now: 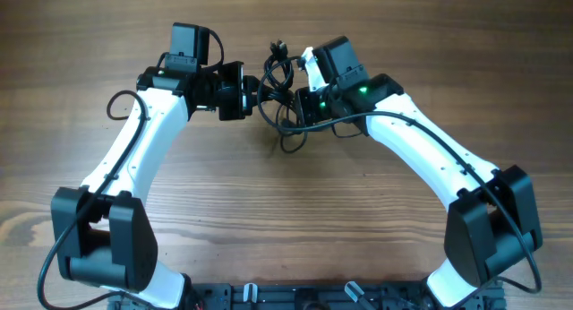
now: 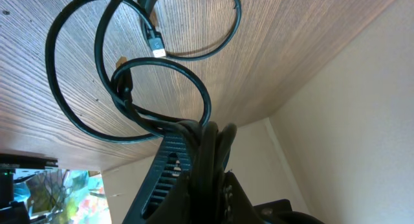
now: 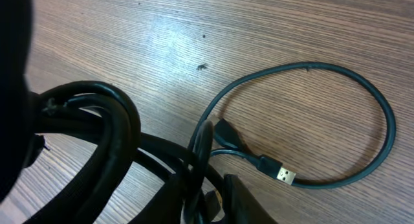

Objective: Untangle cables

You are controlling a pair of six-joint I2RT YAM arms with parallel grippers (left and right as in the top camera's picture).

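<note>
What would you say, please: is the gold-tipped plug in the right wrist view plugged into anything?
No, the plug lies loose on the table, its gold tip bare beside a cable loop.

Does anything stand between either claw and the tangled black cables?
Nothing visible does. The left claw is clamped on strands of the thin black flexible cables, and the right claw sits right at the same clump above the brown wooden table.
</note>
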